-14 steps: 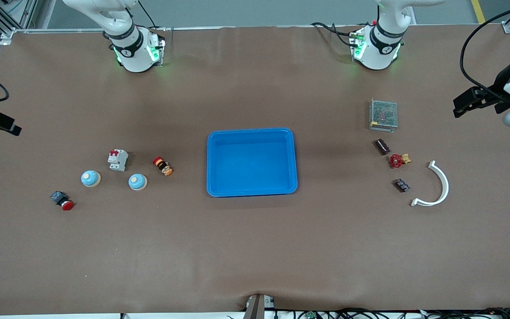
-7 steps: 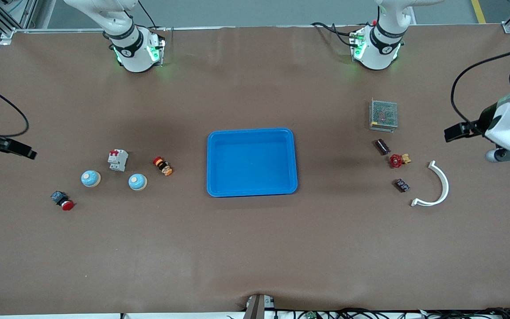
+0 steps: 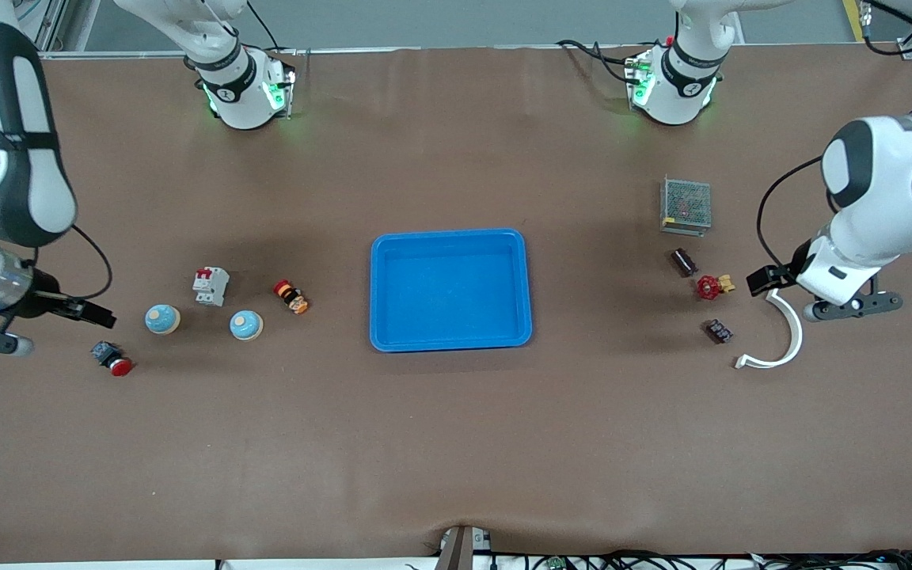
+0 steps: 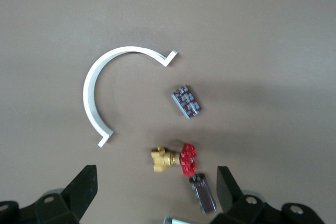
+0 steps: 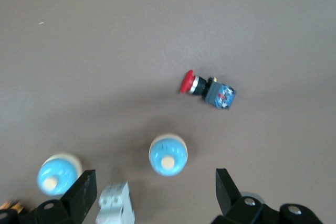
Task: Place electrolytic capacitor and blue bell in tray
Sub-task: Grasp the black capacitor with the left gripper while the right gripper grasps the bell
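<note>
At centre frame your tray [image 3: 450, 290] sits bare. Your left gripper [image 3: 773, 279], fingers apart and empty, hangs over the white curved bracket [image 3: 780, 332], near the electrolytic capacitor [image 3: 682, 262] and red valve [image 3: 709, 286] at middle right. Your right gripper [image 3: 96, 313], also spread and empty, hovers at middle left beside two blue bells [image 3: 162, 319], above the red pushbutton [image 3: 112, 359].

1 high front camera faces the bases; 2 wrist cameras look straight down at opposite table ends.

Brown table [image 3: 456, 443]; grey floor [image 3: 456, 20] past table edge.
</note>
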You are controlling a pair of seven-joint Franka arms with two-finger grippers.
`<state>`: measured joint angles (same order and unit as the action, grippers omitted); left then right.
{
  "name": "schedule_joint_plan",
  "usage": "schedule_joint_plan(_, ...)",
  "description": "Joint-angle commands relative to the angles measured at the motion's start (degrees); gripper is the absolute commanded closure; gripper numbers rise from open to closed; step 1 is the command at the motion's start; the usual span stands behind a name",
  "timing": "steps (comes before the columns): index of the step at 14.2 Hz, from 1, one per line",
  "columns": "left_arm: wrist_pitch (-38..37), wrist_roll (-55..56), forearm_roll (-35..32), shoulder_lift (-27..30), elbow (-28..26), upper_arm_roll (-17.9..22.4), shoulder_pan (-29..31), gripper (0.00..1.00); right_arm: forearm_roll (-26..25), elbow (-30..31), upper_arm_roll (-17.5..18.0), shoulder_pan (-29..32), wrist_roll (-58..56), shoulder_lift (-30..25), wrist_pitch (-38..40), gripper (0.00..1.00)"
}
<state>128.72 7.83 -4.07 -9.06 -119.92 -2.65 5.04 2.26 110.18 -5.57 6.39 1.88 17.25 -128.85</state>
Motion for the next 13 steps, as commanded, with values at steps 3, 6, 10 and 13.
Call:
schedule_joint_plan(3, 6.6, 1.5, 6.3, -6.6, -0.4, -0.4, 2.7, 0.08, 0.4, 6.4, 0.4, -0.4, -2.2, 3.1, -11.5, 0.00)
schedule_joint_plan(6, 11.2, 6.4, 6.7, -10.5, -0.3, -0.4, 2.7, 0.18, 0.4, 11.0, 0.5, -0.5, -2.3, 4.2, -18.0, 0.00)
schedule_joint_plan(10, 14.9, 16.3, 6.8, -14.7, 0.1, -0.7, 2.0, 0.24, 0.4, 16.3, 0.5, -1.0, -2.3, 4.5, -25.3, 0.00)
schedule_joint_plan(13, 17.5, 21.6, 6.7, -16.7, 0.4, -1.5, 1.2, 0.30, 0.4, 17.1, 0.5, -1.1, -2.3, 6.7, -29.2, 0.00)
